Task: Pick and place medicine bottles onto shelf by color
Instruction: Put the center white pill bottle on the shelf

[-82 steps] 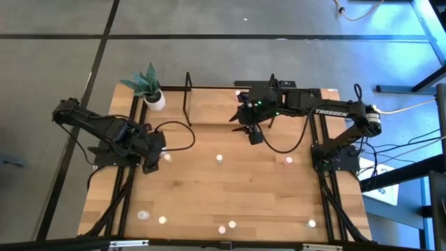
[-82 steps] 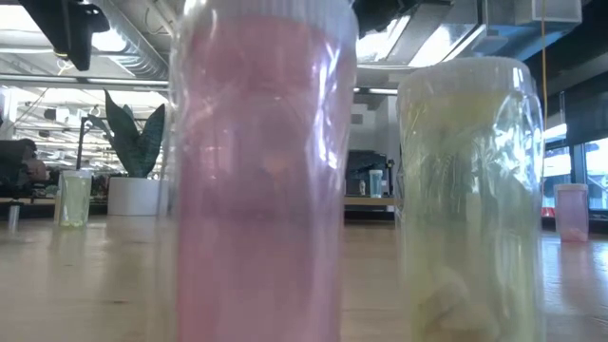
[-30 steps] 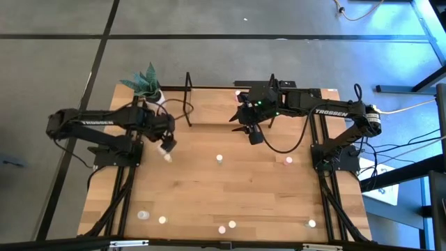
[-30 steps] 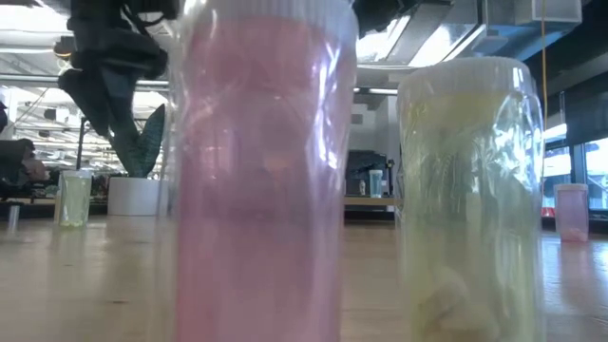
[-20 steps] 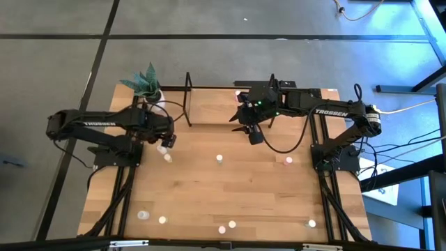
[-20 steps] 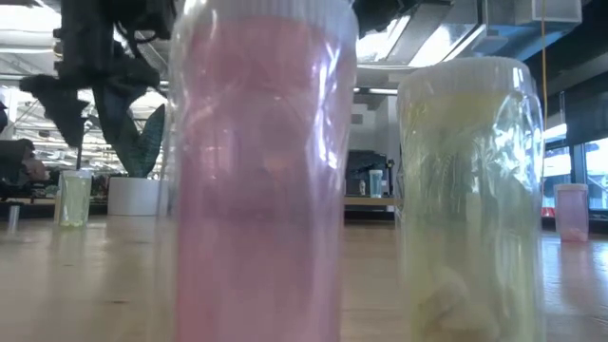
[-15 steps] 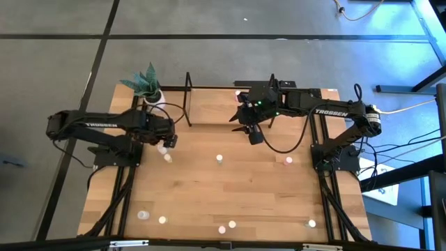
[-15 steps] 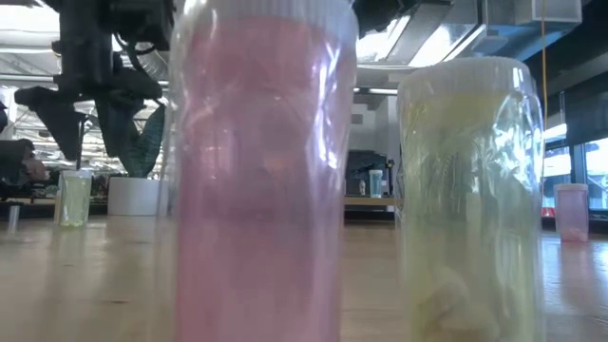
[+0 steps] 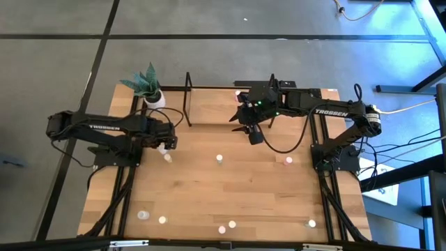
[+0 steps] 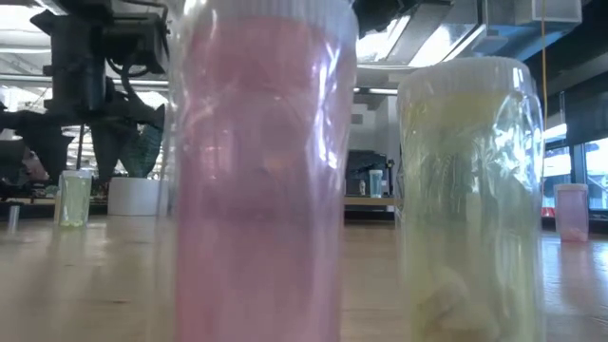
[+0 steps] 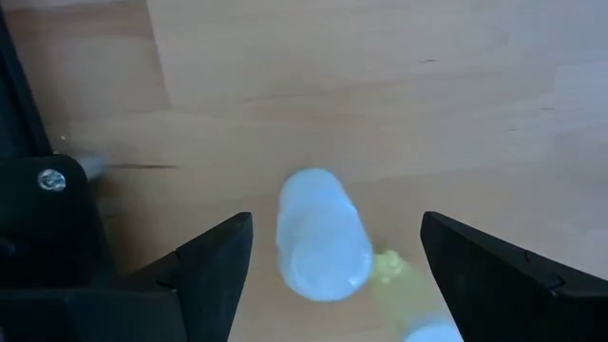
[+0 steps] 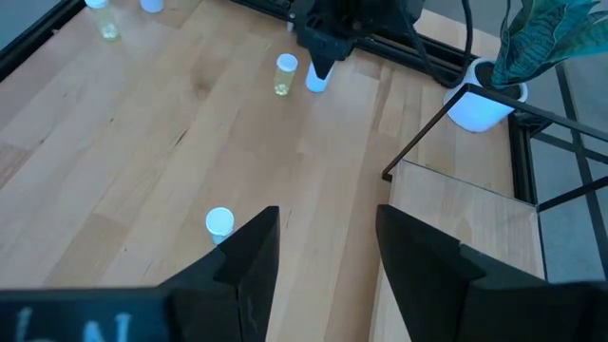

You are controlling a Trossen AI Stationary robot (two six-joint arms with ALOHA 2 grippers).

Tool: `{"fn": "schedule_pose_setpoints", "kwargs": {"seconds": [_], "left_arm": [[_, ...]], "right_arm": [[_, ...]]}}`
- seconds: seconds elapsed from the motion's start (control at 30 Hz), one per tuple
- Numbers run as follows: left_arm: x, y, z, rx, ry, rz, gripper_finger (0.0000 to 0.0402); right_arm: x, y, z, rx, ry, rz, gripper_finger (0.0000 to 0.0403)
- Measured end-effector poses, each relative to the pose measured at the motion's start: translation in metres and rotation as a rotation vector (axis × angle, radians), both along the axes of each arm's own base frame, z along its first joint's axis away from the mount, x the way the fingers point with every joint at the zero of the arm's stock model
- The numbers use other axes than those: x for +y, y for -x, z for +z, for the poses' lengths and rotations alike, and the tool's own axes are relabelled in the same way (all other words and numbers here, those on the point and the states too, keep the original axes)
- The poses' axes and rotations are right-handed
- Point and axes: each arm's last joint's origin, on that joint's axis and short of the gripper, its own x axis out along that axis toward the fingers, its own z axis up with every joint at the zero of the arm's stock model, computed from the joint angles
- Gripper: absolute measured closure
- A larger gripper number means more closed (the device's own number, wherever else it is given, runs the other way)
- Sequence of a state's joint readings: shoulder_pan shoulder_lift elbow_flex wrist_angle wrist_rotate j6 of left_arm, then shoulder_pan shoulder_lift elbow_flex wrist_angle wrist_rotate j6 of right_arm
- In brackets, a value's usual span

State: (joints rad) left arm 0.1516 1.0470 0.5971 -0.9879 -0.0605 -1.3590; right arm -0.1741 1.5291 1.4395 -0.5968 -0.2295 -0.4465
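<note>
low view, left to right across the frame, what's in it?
Small greenish bottle far back, left gripper hanging above it → white plant pot → big pink bottle up close → yellowish bottle up close → small pink bottle far back.

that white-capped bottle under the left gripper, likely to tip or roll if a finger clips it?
Probably tippy: the bottle stands upright, tall for its narrow base, seemingly clear of the open left gripper fingers. Being round, it would likely roll once down. The yellowish bottle standing close beside it could get knocked too.
</note>
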Motion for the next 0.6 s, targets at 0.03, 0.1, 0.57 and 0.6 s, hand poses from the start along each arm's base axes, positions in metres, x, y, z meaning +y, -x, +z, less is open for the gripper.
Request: {"fn": "schedule_pose_setpoints", "kwargs": {"seconds": [0.03,0.1,0.57,0.6], "left_arm": [[-0.0002,0.0011,-0.0017,0.008,0.001,0.0,0.0103],[-0.0008,0.0025,-0.0041,0.017,0.005,-0.007,0.0103],[-0.0021,0.0028,-0.0044,0.028,-0.019,-0.042,0.0103],[-0.0021,0.0028,-0.0044,0.027,-0.019,-0.042,0.0103]], "right_arm": [[-0.0001,0.0,0.0,0.0,0.0,-0.001,0.0224],[0.0,0.0,0.0,0.0,0.0,0.0,0.0224],[0.0,0.0,0.0,0.0,0.0,0.0,0.0224],[-0.0001,0.0,0.0,0.0,0.0,-0.001,0.0224]]}}
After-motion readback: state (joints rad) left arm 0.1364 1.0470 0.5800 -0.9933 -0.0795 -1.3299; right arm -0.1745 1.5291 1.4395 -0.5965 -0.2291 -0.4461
